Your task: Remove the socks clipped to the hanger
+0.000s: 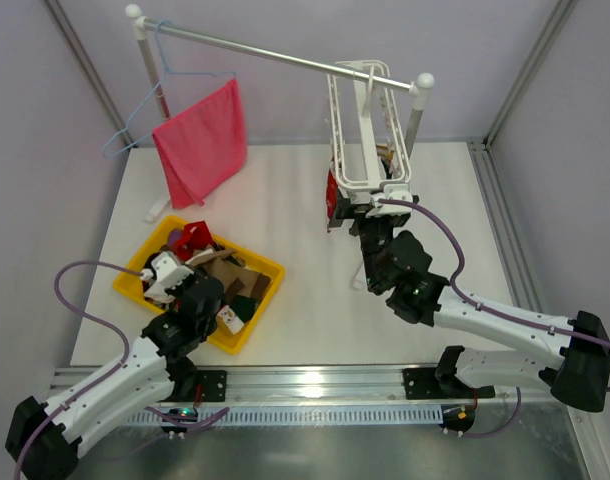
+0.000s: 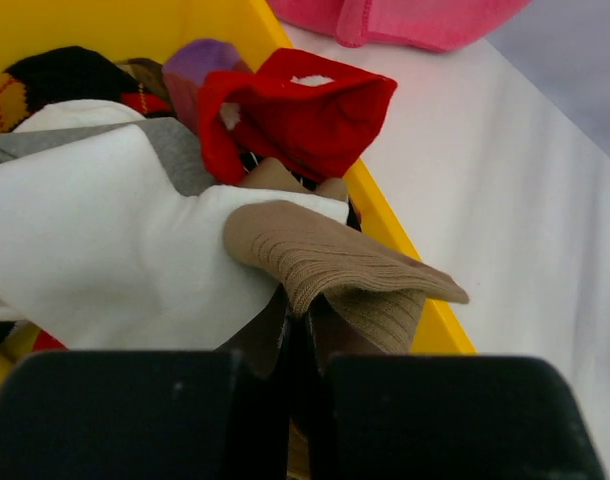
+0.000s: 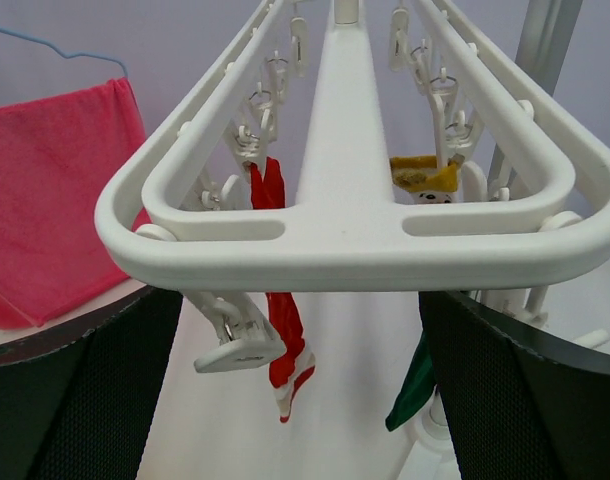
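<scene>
Bright, even overhead light: shadows soft, faint on white tabletop (image 1: 305,290). Small glare spot on silver metal rail (image 1: 310,378) at near edge. Right wrist view — white plastic drying frame (image 3: 345,235) sharp, pink-red cloth (image 3: 55,200) behind slightly soft.

The white hanger (image 3: 345,235) fills mid-frame, rounded end nearest. A red sock (image 3: 280,330) with white stripes hangs from a left-side clip (image 3: 255,140); a yellow sock (image 3: 425,178) (partly hidden by the frame) sits centre right, a dark green sock (image 3: 413,385) below it. The right gripper (image 3: 303,405) stands wide, dark fingers (image 3: 75,400) in the lower corners. A pink cloth (image 3: 55,200) hangs at left.
</scene>
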